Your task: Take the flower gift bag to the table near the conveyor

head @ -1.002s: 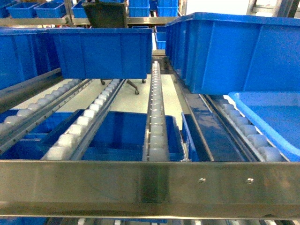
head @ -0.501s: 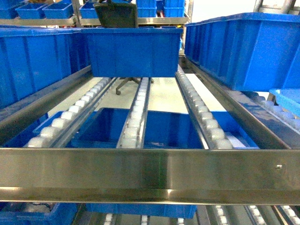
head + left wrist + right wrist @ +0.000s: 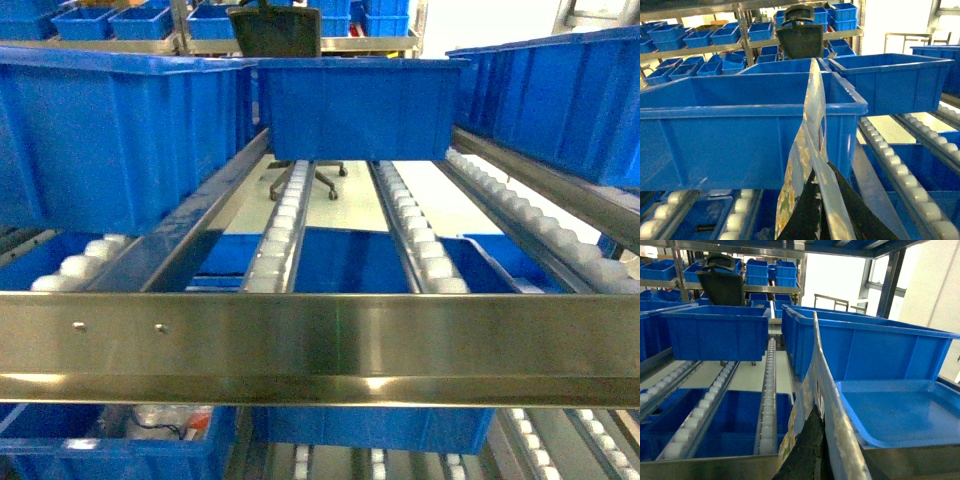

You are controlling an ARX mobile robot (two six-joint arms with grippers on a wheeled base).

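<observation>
My head view has swung along the conveyor (image 3: 330, 345) over the last second: the blue bins (image 3: 120, 140) have slid rightward and the blue tray has dropped out of sight, so I judge my base is turning while carrying nothing, with no table in view. My left claw (image 3: 812, 220) is closed on nothing, and its own fingers rise straight up in front of a bin. My right claw (image 3: 812, 450) is also closed and empty, just left of the tray (image 3: 890, 415).
</observation>
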